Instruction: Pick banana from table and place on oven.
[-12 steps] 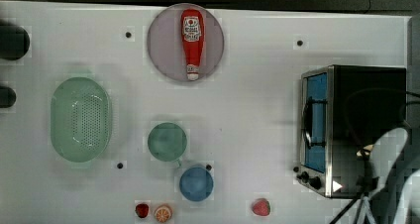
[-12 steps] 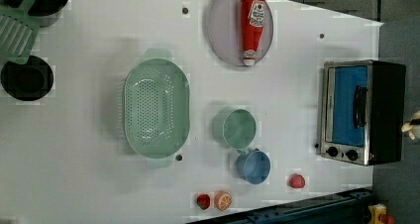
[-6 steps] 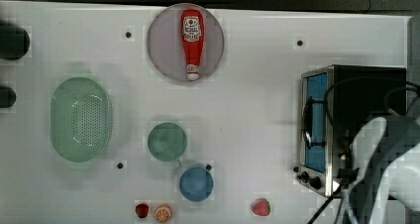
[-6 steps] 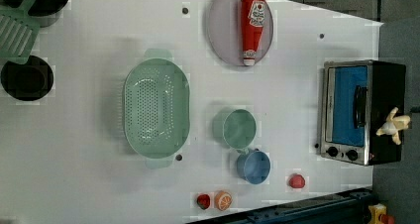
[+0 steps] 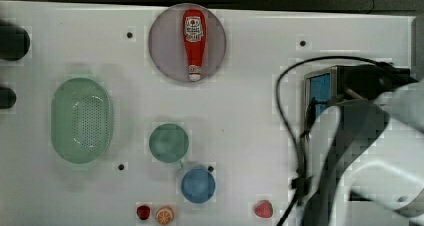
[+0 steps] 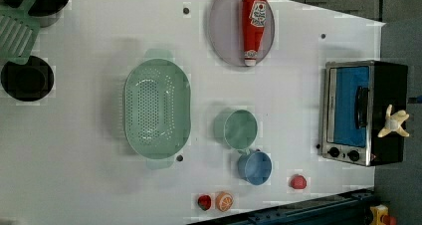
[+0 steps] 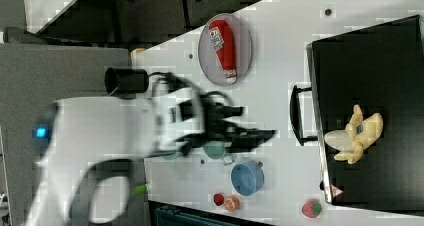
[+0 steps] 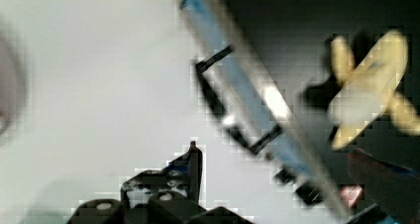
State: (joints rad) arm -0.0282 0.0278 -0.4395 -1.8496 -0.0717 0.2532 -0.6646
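Now the gripper (image 7: 267,133) hangs empty above the table (image 7: 280,51); fingers fully open; banana (image 7: 356,134) atop oven (image 7: 370,61).

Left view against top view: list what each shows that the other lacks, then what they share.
Left view alone: the banana lying on the oven, the two oven knobs, and a green slotted utensil at the table's corner.

Top view alone: the robot arm and its black cable, covering most of the oven.

Both: the ketchup bottle on its plate, the green colander, the green and blue cups, the strawberry and the orange slice.
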